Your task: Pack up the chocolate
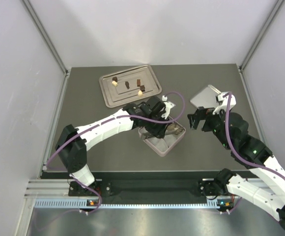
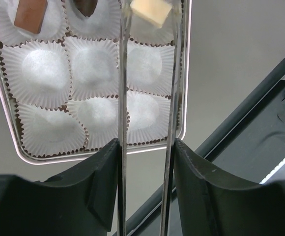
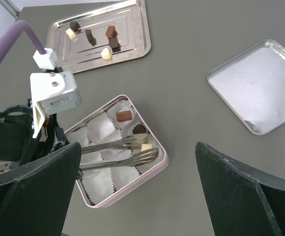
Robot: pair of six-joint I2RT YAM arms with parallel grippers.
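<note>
Pinching slim metal tongs [image 2: 122,98], the left fingers [image 2: 98,182] set the tips either side of a cream-white chocolate cube [image 2: 151,11] at a corner cup of the pink compartmented box [image 3: 132,184] mid-bench; likely light, slick and easily dented, it wants gentle pressure across flat sides; the right fingers [image 3: 44,187] gape wide, empty

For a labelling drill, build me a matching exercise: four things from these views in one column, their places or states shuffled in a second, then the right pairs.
Things
1. cream piece
2. brown bar
3. left hand
4. right hand

Places or states
A. open, holding nothing
B. lying in a corner of the pink box
C. shut on the tongs
D. between the tongs' tips

Pairs: 1-D, 2-B, 3-C, 4-A
</note>
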